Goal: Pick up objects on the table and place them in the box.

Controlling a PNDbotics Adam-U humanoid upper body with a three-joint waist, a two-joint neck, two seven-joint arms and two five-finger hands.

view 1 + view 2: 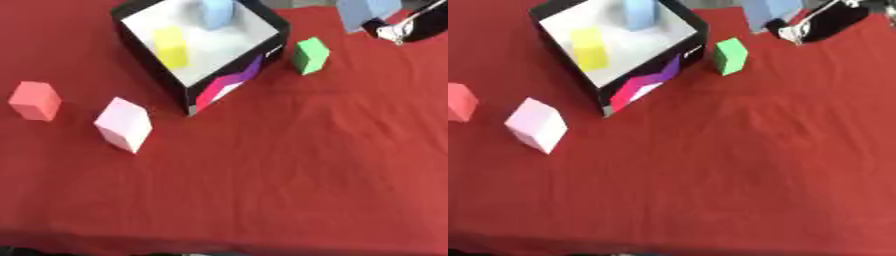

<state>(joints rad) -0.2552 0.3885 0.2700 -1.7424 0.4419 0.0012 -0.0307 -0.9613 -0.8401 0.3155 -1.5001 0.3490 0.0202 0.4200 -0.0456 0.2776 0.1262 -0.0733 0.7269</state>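
Note:
A black box (157,70) with a white floor stands at the upper left of the red table. Inside it lie a yellow block (171,46) and a light blue block (214,12). Just right of the box stands a green block (310,55). A pale pink block (123,124) and a salmon red block (35,100) sit to the box's left. At the top right, my right hand (820,24) is against the lower right side of another blue block (768,12); blur hides its grip. My left hand shows in no view.
Red cloth (289,170) covers the whole table, with a wide stretch in front and to the right of the box. The table's near edge runs along the bottom of the view.

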